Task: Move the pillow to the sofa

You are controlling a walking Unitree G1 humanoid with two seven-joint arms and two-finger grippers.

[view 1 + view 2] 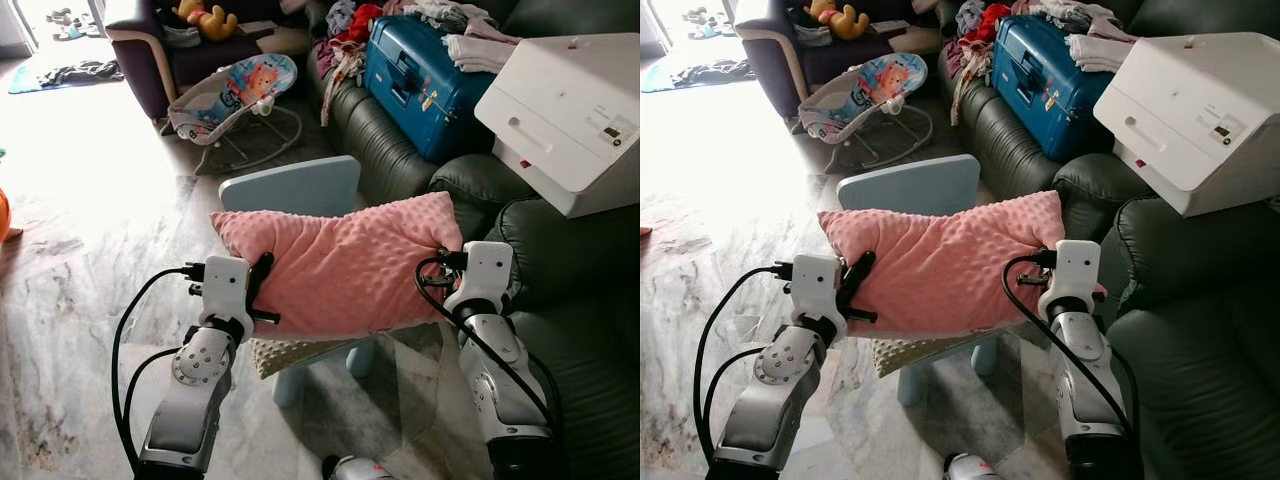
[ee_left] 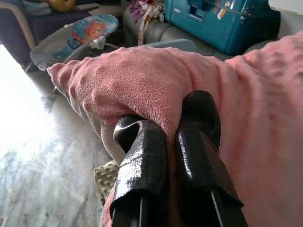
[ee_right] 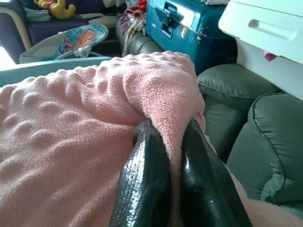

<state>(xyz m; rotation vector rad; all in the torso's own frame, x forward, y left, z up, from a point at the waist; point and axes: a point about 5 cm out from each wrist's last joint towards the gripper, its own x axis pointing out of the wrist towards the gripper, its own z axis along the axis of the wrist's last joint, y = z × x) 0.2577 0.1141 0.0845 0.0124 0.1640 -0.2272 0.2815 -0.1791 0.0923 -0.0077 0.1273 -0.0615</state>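
A pink dimpled pillow (image 1: 340, 262) hangs in the air between my two arms, above a small light-blue chair (image 1: 292, 187). My left gripper (image 1: 262, 290) is shut on the pillow's left edge; the left wrist view has both black fingers (image 2: 142, 161) pinching the pink fabric (image 2: 142, 80). My right gripper (image 1: 447, 262) is shut on the pillow's right end, its fingers (image 3: 142, 170) squeezing a fold of the pillow (image 3: 71, 142). The dark green leather sofa (image 1: 570, 260) lies just to the right of the pillow.
A blue suitcase (image 1: 425, 70), clothes (image 1: 345, 35) and a white appliance (image 1: 570, 115) crowd the sofa's far seats and armrest. A baby bouncer (image 1: 235, 95) and a purple armchair (image 1: 150, 60) stand behind on the marble floor (image 1: 80, 250). A cream dimpled cloth (image 1: 290, 352) shows under the pillow.
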